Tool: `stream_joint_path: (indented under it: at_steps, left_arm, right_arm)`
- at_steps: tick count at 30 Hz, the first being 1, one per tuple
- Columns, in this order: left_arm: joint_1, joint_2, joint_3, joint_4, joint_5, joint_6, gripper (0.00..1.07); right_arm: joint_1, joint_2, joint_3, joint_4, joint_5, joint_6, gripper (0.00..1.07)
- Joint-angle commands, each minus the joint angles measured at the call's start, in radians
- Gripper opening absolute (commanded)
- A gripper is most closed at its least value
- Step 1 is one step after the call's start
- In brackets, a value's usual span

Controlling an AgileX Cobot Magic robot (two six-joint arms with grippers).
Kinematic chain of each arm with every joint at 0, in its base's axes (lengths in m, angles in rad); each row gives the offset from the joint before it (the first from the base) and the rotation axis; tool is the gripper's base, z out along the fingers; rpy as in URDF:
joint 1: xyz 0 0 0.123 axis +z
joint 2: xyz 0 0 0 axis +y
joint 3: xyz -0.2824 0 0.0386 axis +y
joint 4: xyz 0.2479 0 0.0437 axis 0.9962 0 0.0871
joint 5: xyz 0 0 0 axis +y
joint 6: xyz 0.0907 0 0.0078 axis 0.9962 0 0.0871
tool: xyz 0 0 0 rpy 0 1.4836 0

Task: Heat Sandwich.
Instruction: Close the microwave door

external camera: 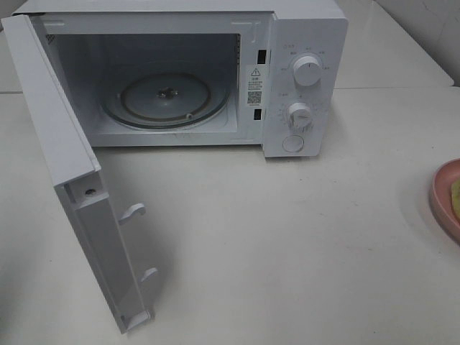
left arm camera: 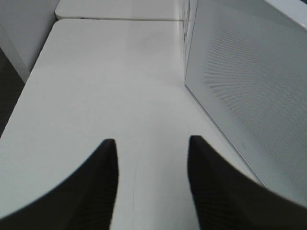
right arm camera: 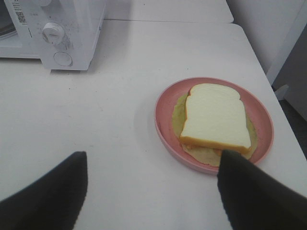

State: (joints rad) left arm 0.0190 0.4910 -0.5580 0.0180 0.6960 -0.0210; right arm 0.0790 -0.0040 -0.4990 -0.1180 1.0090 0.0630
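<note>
Sandwich [right arm camera: 214, 117] on its round pink plate [right arm camera: 163, 105] waits near the right edge of the worktop [external camera: 287, 244], well apart from the microwave [external camera: 305, 43], with the right hand [right arm camera: 151, 179] hovering just short of it, its dark fingers [right arm camera: 48, 196] spread wide and holding nothing, apparently lined up to take the plate. The left hand [left arm camera: 152, 153] hangs empty over bare worktop beside the microwave's swung-out door [left arm camera: 249, 86], its fingers [left arm camera: 72, 191] parted with only worktop between them; it seems to have stood clear of the doorway. That door [external camera: 79, 208] stands fully open toward the front left corner of the worktop, leaving the cavity and its glass turntable [external camera: 165, 97] bare, presumably so the food can go straight in. A square slice of white bread with a tan crust tops the sandwich, an orange edge showing under it and a pale yellow-green layer spreading wider beneath, all inside the plate's rim. Heating has evidently not begun.
</note>
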Motion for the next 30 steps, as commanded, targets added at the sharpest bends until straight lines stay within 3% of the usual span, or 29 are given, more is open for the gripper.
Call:
stream_joint_path:
  at_steps: [1, 2, 6, 9, 10, 13, 18, 25, 30]
  left_arm:
    - [0.003, 0.139, -0.004, -0.001, -0.109, -0.001, 0.06]
    - [0.003, 0.174, -0.003, -0.001, -0.137, -0.001, 0.00]
    - [0.003, 0.299, 0.018, -0.001, -0.316, 0.000, 0.00]
    - [0.003, 0.408, 0.091, -0.001, -0.584, 0.000, 0.00]
    - [0.003, 0.408, 0.091, -0.001, -0.584, 0.000, 0.00]
    - [0.003, 0.519, 0.158, 0.000, -0.849, 0.000, 0.00]
    - [0.003, 0.671, 0.202, 0.048, -1.121, -0.001, 0.00]
    - [0.003, 0.865, 0.206, 0.151, -1.351, -0.009, 0.00]
    - [-0.001, 0.984, 0.194, 0.216, -1.465, -0.079, 0.00]
  right_arm:
    - [-0.007, -0.026, 0.002, -0.002, -0.011, 0.000, 0.73]
    - [-0.007, -0.026, 0.002, -0.002, -0.011, 0.000, 0.73]
    - [-0.007, -0.026, 0.002, -0.002, -0.011, 0.000, 0.73]
    - [-0.007, -0.026, 0.002, -0.002, -0.011, 0.000, 0.73]
    - [-0.007, -0.026, 0.002, -0.002, -0.011, 0.000, 0.73]
    - [-0.007, -0.026, 0.002, -0.002, -0.011, 0.000, 0.73]
    - [-0.007, -0.026, 0.002, -0.002, -0.011, 0.000, 0.73]
    - [-0.007, -0.026, 0.002, -0.002, -0.011, 0.000, 0.73]
    - [-0.007, -0.026, 0.002, -0.002, -0.011, 0.000, 0.73]
